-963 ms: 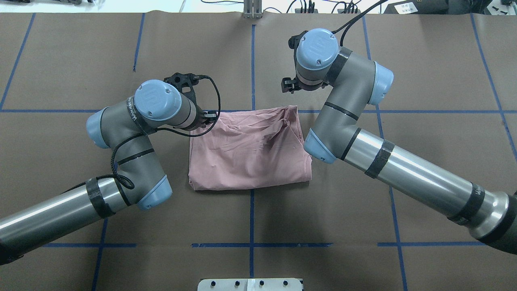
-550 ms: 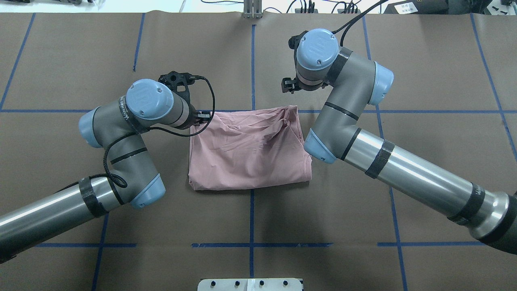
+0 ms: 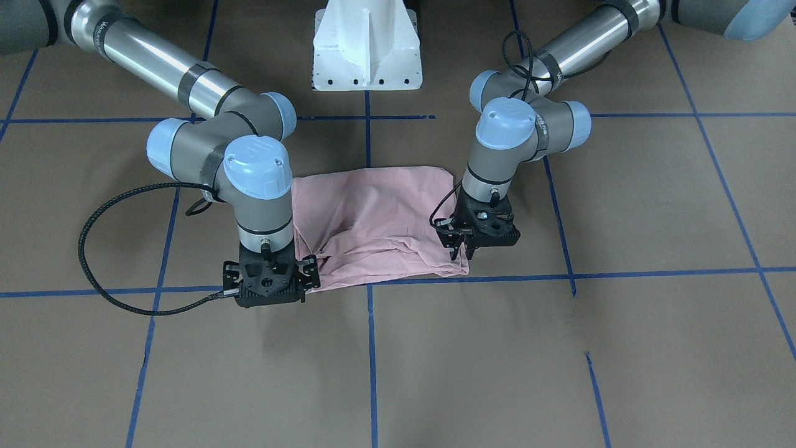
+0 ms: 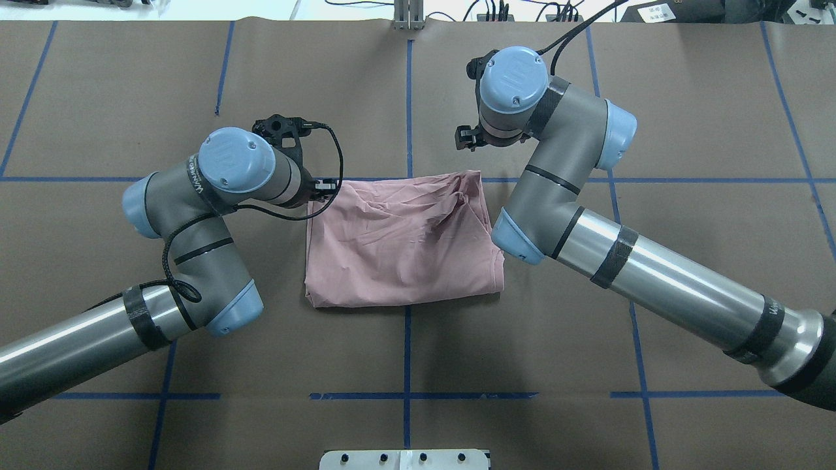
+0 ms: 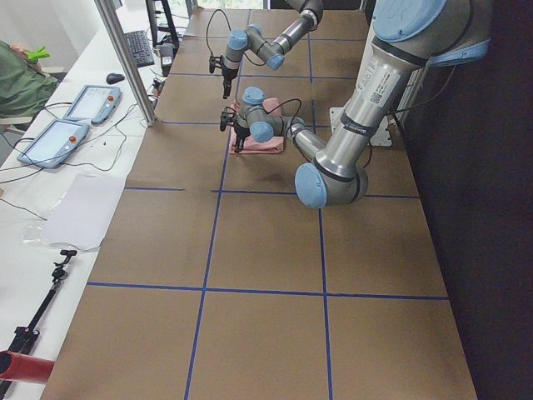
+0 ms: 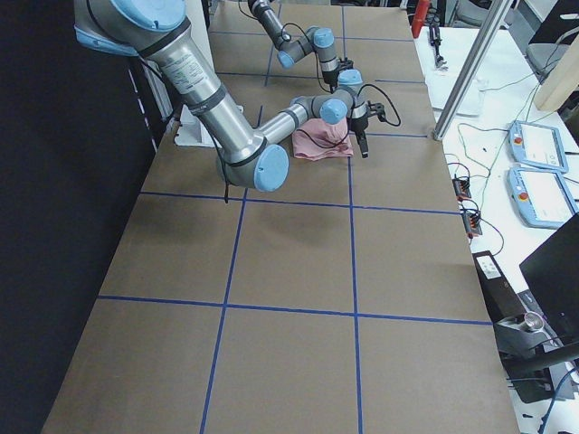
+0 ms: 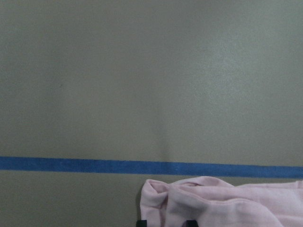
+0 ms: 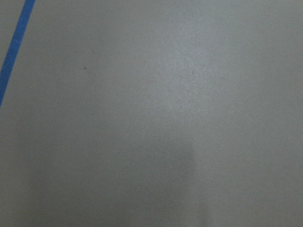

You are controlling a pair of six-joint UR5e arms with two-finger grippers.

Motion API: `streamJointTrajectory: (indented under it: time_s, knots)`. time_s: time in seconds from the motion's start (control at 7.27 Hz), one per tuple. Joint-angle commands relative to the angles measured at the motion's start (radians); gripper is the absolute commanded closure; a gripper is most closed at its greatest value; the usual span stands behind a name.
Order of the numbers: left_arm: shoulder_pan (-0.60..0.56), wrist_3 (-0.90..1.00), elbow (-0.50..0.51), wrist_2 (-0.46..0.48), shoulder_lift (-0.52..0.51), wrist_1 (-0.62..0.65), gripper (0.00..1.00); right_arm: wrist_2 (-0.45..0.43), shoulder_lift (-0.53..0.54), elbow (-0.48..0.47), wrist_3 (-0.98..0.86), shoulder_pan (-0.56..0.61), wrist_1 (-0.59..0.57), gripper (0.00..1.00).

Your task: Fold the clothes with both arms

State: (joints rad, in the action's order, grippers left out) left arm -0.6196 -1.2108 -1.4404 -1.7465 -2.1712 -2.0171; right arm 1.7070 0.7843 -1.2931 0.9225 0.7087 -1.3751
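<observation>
- A wide surface (image 4: 85, 85) is covered in brown sheeting, marked into large squares by blue tape lines (image 4: 407, 98).
- A white pedestal block (image 3: 367, 46) stands at the middle of one long edge.
- Beyond that edge is a dark backdrop (image 5: 491, 250), perhaps a wall or a curtain.
- A white side bench (image 5: 33, 242) runs along the opposite long edge, with an upright metal post (image 5: 129, 58) between it and the surface.
- On the bench lie two tablet-like pendants (image 5: 52, 142), a keyboard (image 5: 140, 47), a sheet of paper (image 5: 83, 210) and loose cables.
- The light is even, casting only soft shadows.
</observation>
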Motion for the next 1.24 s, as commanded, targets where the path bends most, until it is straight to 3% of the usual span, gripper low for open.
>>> streamJointTrajectory:
  time_s: [0.0, 0.55, 0.69, 1.1]
  knots:
    - [0.003, -0.003, 0.000, -0.001, 0.001, -0.011, 1.00, -0.001, 0.001, 0.000, -0.001, 0.000, 0.001, 0.00]
    - [-0.008, 0.013, -0.002, -0.001, 0.017, -0.023, 1.00, -0.001, 0.001, 0.000, 0.001, 0.000, 0.001, 0.00]
    - [-0.038, 0.089, -0.002, -0.001, 0.024, -0.040, 1.00, -0.001, 0.000, 0.000, 0.006, 0.000, 0.001, 0.00]
    - [-0.066, 0.136, -0.002, -0.005, 0.071, -0.097, 1.00, -0.001, -0.007, -0.040, 0.152, -0.060, 0.001, 0.00]
